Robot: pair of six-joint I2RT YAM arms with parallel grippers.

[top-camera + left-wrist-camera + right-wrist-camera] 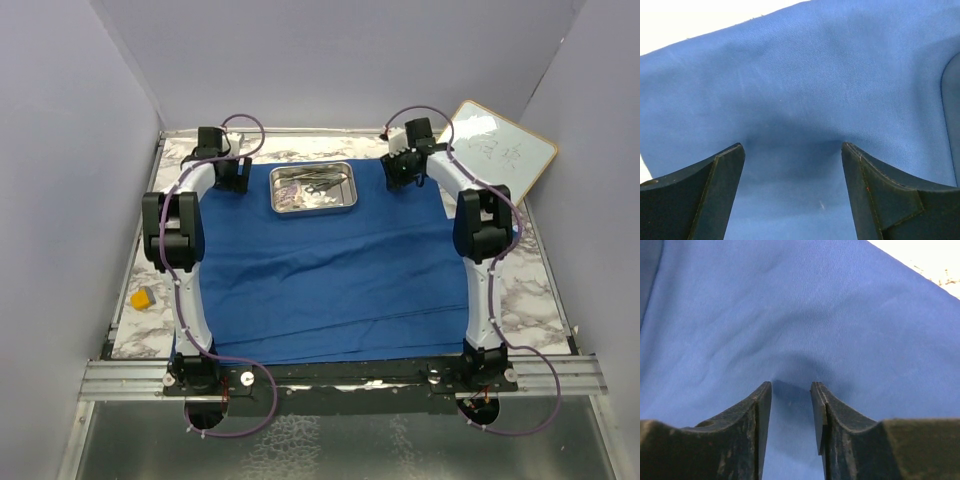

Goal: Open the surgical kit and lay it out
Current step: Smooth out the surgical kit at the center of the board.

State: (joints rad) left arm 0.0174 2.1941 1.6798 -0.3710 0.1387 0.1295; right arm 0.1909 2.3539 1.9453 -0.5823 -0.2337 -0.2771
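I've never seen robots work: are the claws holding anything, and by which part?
Nothing looks held. The left gripper stands wide open over the blue cloth; the right gripper is slightly open, pinching nothing.

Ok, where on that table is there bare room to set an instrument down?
The wide blue cloth from the steel tray down to its near hem is free. Crowded: the far corners under the left gripper and right gripper, and the tray itself.

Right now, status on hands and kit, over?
Left hand open over blue cloth. Right hand narrow at cloth, grip unclear. Tray exposed; no obstruction seen.
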